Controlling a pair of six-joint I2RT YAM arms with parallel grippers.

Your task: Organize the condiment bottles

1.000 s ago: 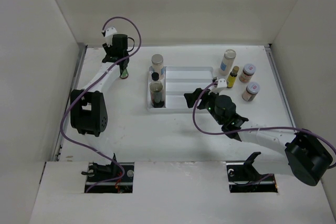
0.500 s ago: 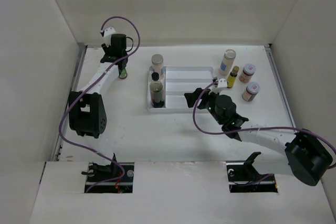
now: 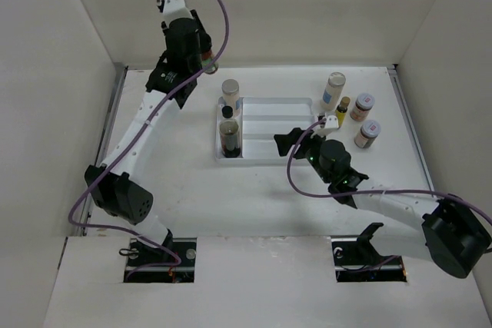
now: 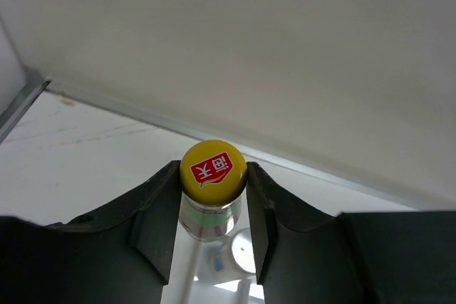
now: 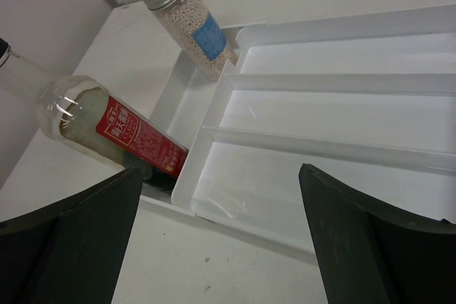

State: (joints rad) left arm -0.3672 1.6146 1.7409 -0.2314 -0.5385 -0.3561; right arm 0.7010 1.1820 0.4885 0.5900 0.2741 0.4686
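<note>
My left gripper (image 3: 197,50) is raised high near the back wall, left of the tray, shut on the neck of a red sauce bottle with a yellow cap (image 4: 213,169); the fingers (image 4: 160,211) clamp just under the cap. The white divided tray (image 3: 280,117) holds a white-capped jar (image 3: 231,88) and a dark bottle (image 3: 229,136) in its left compartment. My right gripper (image 3: 296,137) is open and empty at the tray's front right. In the right wrist view I see a red-labelled bottle (image 5: 135,137) and a bead-filled jar (image 5: 192,26) at the tray (image 5: 320,147).
Right of the tray stand a white bottle with a blue label (image 3: 333,90), a yellow bottle with a brown cap (image 3: 341,111) and two pink-lidded jars (image 3: 363,105) (image 3: 368,133). White walls enclose the table on three sides.
My left arm has lifted the yellow-capped bottle off the back left of the table, up and slightly right. The right gripper has shifted a little to the right.
</note>
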